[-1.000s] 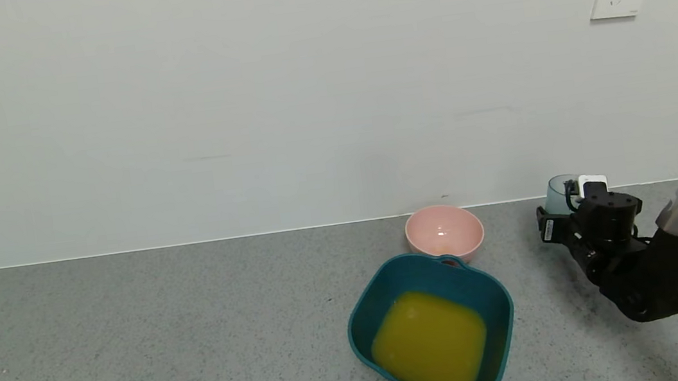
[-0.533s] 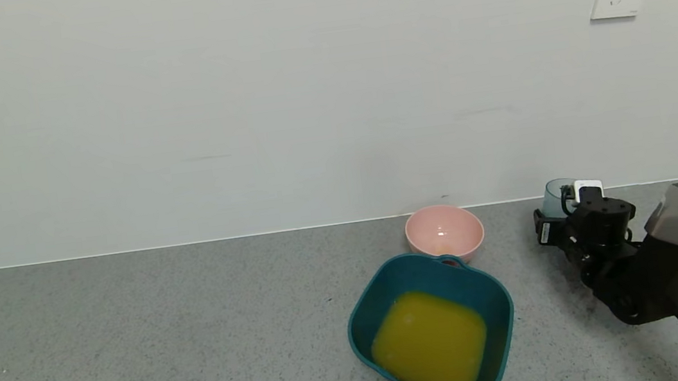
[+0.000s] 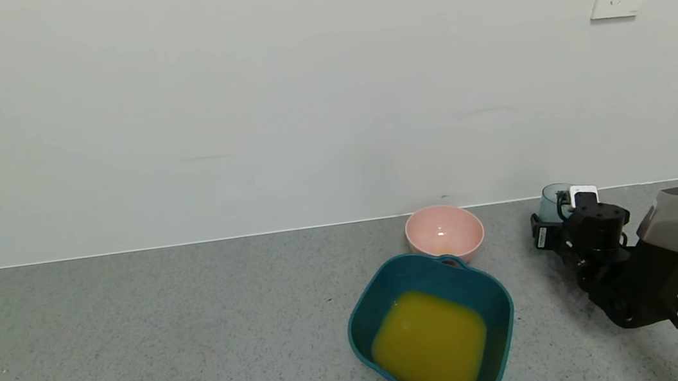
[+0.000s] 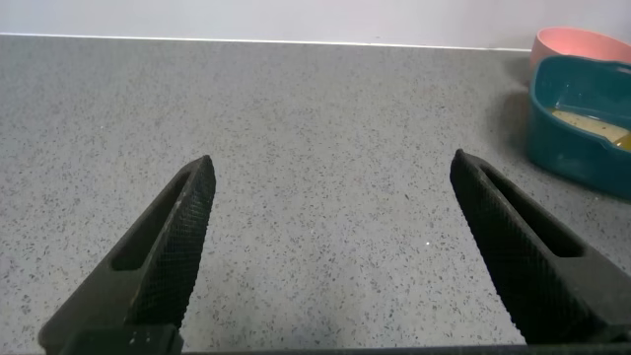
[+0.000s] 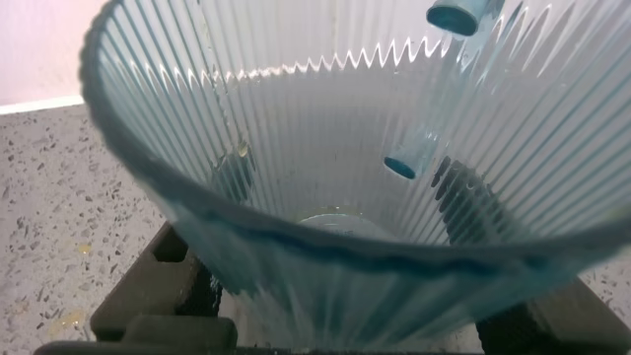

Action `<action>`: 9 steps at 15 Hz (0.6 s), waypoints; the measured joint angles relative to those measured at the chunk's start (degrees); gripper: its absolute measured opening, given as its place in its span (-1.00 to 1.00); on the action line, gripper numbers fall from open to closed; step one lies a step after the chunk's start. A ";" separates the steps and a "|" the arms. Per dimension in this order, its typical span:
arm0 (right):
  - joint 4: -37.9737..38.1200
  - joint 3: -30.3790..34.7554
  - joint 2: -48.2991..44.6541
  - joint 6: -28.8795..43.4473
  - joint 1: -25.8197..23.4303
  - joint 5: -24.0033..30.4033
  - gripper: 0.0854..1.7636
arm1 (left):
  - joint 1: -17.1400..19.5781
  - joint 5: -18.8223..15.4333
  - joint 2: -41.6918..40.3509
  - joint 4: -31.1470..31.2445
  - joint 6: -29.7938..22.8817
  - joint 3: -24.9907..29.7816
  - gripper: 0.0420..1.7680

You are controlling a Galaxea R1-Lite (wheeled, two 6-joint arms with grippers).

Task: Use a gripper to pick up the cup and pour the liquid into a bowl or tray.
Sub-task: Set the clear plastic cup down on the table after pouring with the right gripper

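Your right gripper (image 3: 558,223) is clamped on the emptied cup (image 5: 335,168) low by the wall, the liquid (image 3: 429,342) lies in the teal tub (image 3: 363,307), so set down and release next.

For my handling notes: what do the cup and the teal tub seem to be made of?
The cup, held by the right gripper: probably thin clear plastic with a blue-grey tint; its ribbed wall lets light through. The teal tub: likely opaque moulded plastic with a smooth, faintly glossy finish, given its rounded corners and small rim handle.
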 joint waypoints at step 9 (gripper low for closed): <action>-1.68 0.00 1.32 -0.02 0.29 -0.13 0.53 | 0.00 -0.02 0.00 0.00 0.00 0.00 0.94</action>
